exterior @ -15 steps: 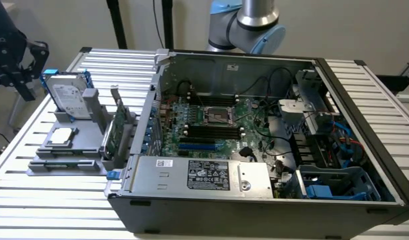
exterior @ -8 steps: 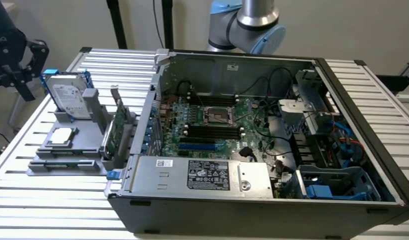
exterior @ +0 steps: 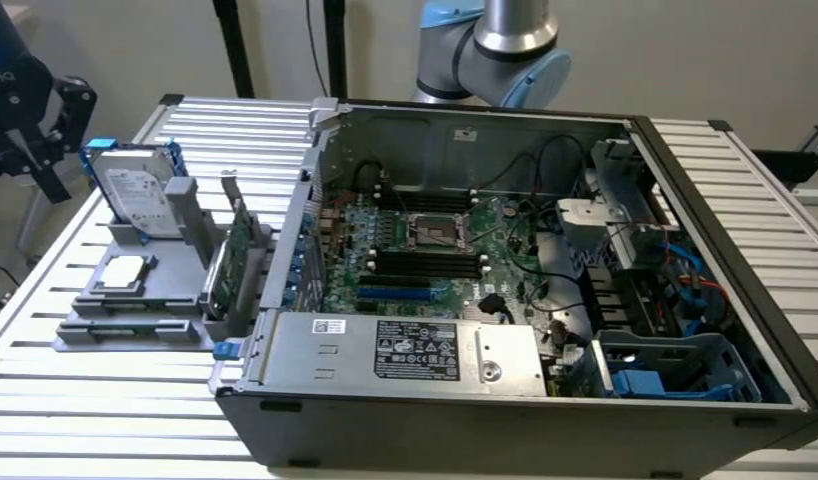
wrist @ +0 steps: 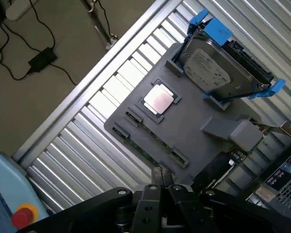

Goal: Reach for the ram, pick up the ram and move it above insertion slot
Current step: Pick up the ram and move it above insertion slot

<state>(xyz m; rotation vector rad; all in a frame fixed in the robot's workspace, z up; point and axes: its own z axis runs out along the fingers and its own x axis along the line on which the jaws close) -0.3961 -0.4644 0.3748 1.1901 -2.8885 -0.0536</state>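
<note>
Progress is judged slight: the gripper (wrist: pixel 162 175), closed on nothing, is held over the grey holder (wrist: pixel 194 116), where the ram (wrist: pixel 148 145) lies ungrasped.

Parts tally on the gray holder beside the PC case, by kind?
Hard drive: 1
Processor chip: 1
Expansion card: 1
Ram stick: 2
Total: 5

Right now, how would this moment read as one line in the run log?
step: reach | gripper: above gray tray, clear of ram | ram: flat in tray, not lifted | hard drive: standing in tray
</note>
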